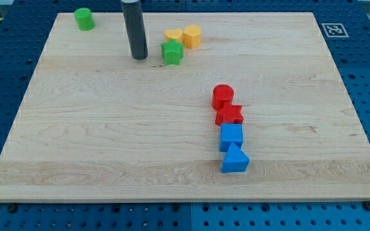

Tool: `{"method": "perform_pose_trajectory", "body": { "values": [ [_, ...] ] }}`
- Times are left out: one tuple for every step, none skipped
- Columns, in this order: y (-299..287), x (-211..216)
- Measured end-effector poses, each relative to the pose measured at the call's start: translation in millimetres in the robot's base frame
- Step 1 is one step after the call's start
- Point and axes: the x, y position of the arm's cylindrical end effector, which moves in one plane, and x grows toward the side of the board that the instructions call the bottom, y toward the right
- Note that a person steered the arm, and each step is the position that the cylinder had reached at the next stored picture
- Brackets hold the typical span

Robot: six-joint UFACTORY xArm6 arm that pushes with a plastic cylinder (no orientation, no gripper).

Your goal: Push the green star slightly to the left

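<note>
On the wooden bench [108, 141], my tip [140, 58] rests left of the green star [172, 52], the wrong side for pushing left; no claw exists.

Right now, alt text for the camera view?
My tip rests on the wooden board just left of the green star, which touches two yellow blocks behind it. A green cylinder sits top left; two red blocks and two blue blocks line up lower right.

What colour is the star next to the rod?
Green: the star sits just right of my tip, seen in the camera view.
</note>
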Motion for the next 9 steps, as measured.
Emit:
{"method": "perform_pose_trajectory", "body": {
  "values": [
    [2.2, 17.5],
    [18.7, 35.3],
    [48.9, 45.1],
    [73.9, 45.1],
    [91.4, 45.1],
    [107.4, 41.4],
    [107.5, 17.4],
    [99.9, -2.8],
    [71.7, -10.8]
  ]
}}
